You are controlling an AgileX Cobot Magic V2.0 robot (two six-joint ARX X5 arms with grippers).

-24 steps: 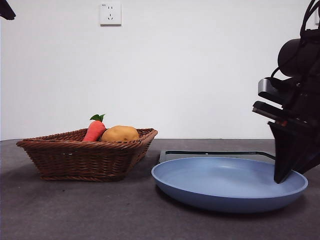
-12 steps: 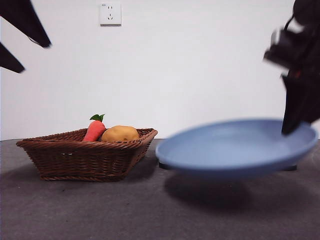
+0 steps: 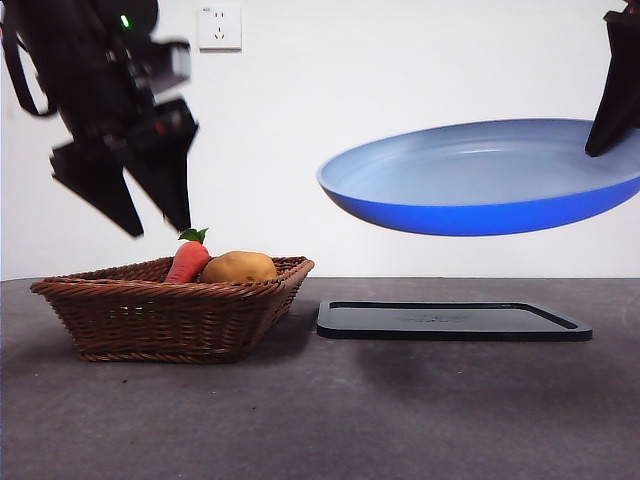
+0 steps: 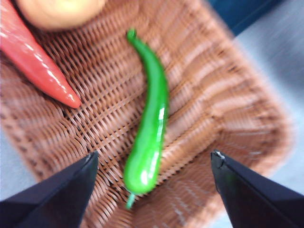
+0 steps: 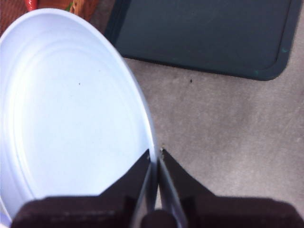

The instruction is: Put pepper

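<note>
The pepper [image 4: 148, 123], long, glossy and green, lies on the floor of the wicker basket [image 4: 223, 99]; in the front view the basket [image 3: 170, 310] wall hides it. My left gripper [image 4: 154, 161] hangs open directly above the pepper, one jaw on each side, not touching it; in the front view this left gripper [image 3: 150, 205] is above the basket. My right gripper [image 5: 155, 154] is shut on the rim of the blue plate [image 5: 71, 109], holding the blue plate [image 3: 480, 180] in the air, slightly tilted, at the right.
An orange-red carrot [image 3: 188, 260] and a yellow-brown potato [image 3: 240, 267] lie in the basket beside the pepper. A flat black tray [image 3: 450, 320] sits on the dark table under the raised plate. A wall socket [image 3: 221, 27] is on the white wall.
The right gripper has lifted the blue plate off the table, high into the air. The left arm has come down from the top left corner over the basket.
</note>
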